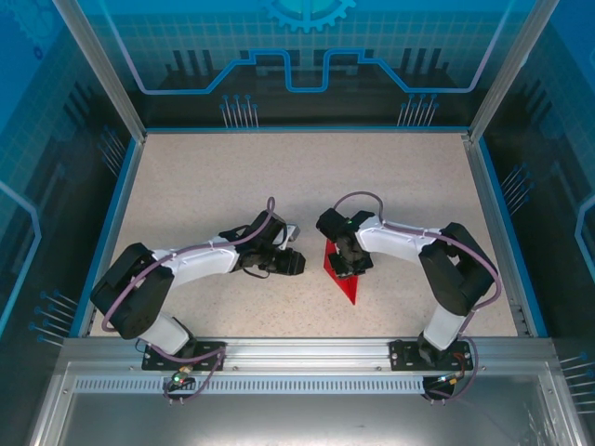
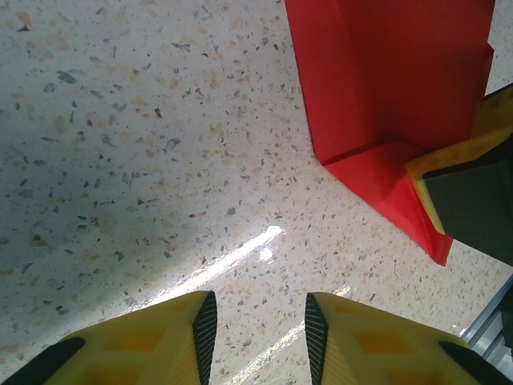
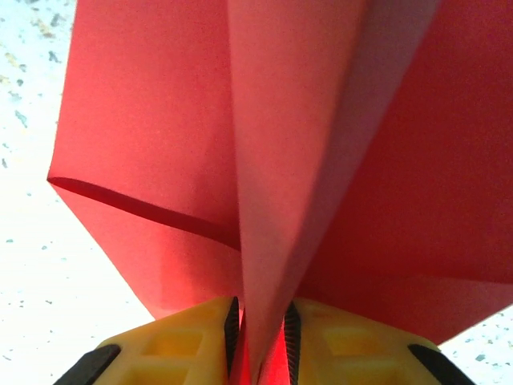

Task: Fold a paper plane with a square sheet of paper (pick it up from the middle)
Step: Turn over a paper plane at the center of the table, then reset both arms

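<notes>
We see the right gripper (image 3: 260, 311) pinching the folded red paper (image 1: 342, 277), which rests on the table (image 1: 232, 177) toward its near edge, while the left gripper (image 2: 258, 311) hangs released just beside it.

From above, the right gripper (image 1: 351, 268) is covering the far end of the folded red paper (image 1: 348, 284), so you are probably missing some folds. The right wrist view is cutting it off at top and right; the left wrist view is cropping its top.
</notes>
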Robot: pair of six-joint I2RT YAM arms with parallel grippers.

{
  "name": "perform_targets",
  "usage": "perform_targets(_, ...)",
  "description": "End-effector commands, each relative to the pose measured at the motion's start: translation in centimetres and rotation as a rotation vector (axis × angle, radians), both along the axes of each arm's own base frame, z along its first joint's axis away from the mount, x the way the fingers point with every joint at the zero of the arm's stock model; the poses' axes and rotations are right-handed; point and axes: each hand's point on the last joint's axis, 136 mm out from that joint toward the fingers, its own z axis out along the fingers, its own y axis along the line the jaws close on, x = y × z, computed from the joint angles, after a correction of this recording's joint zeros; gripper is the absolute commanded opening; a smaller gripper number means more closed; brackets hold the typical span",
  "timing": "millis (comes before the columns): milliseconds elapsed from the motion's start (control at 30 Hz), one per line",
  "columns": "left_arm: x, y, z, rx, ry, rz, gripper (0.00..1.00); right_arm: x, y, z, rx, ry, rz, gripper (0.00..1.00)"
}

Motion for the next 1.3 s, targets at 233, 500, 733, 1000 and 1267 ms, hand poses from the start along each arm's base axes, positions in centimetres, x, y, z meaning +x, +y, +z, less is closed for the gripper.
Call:
perform_targets(233,-0.4,0.2,-1.4,0.002,0.041,-0.001,0.37,-0.8,-0.2,-1.5,-0.032,0.012,0.003,0.28)
perform_targets(500,-0.6,0.3,-2.0,0.014,0.052,-0.004,0.37,-1.2,-0.6,-2.2,-0.052,0.019,-0.001,0.28)
perform_targets(733,-0.4,0.2,-2.1,0.013,0.051,-0.006,0.37,-0.8,-0.1,-1.2,-0.044,-0.008,0.010,0.28)
perform_targets(1000,0.6,0.2,-0.1,0.028,-0.009,-0.011,0.37,0.1,0.4,2.3,0.000,-0.064,0.014,0.34)
perform_targets(1267,3.1,3.5,5.1,0.221,-0.198,0.021,0.49,1.5,0.6,6.9,0.139,-0.141,0.031,0.40)
